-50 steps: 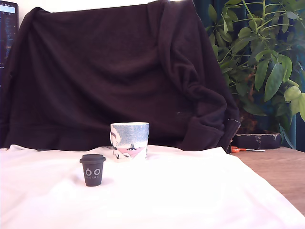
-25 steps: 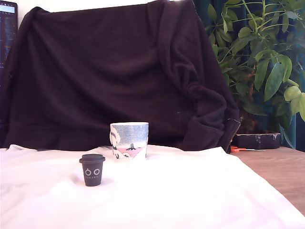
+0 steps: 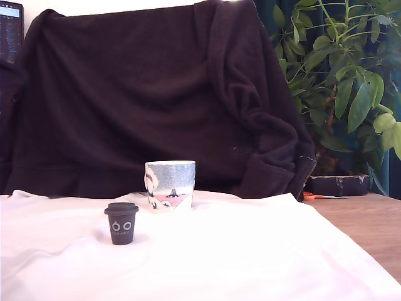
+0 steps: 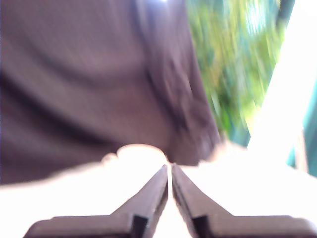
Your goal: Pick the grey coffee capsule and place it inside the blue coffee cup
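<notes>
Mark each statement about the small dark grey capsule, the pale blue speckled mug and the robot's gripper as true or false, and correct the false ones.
1. The small dark grey capsule stands upright on the white cloth. True.
2. The capsule lies inside the pale blue speckled mug. False: it stands on the cloth, apart from the mug, nearer the camera and toward the exterior view's left.
3. The gripper shows in the exterior view. False: only the wrist view shows it.
4. The gripper's fingers are nearly together with nothing between them. True.
5. A leafy green plant stands at the exterior view's left. False: it is at the right.
</notes>
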You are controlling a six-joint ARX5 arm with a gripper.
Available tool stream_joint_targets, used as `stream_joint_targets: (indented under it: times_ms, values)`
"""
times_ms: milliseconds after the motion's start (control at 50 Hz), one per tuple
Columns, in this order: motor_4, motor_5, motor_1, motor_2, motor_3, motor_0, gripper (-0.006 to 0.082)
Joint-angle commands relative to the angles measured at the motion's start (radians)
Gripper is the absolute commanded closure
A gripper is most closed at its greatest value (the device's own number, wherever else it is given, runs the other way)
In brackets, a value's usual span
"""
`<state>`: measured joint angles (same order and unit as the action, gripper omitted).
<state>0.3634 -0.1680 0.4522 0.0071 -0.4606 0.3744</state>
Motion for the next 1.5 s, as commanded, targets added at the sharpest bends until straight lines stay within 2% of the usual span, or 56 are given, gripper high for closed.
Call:
stream_joint_targets:
  times_ms: [0,60,180,340,460,740,1180,1280,1420,1480]
  values:
    - [-0.025,0.024,0.079,-0.025,-0.069,0.034,0.0199]
    - [-0.053,0.060,0.165,-0.024,-0.119,0.065,0.0120]
    - [-0.124,0.092,0.339,-0.024,-0.209,0.109,0.0120]
    - [-0.128,0.098,0.565,-0.014,-0.385,0.127,0.0120]
    - [-0.103,0.120,0.721,0.036,-0.452,0.133,0.0120]
    - [-0.040,0.163,1.035,0.188,-0.510,0.153,0.0120]
    - [-0.011,0.181,1.249,0.283,-0.507,0.152,0.0169]
    - [-0.011,0.181,1.277,0.294,-0.505,0.152,0.0282]
    - [-0.011,0.192,1.283,0.296,-0.505,0.152,0.0602]
    - [-0.011,0.196,1.283,0.299,-0.507,0.152,0.0686]
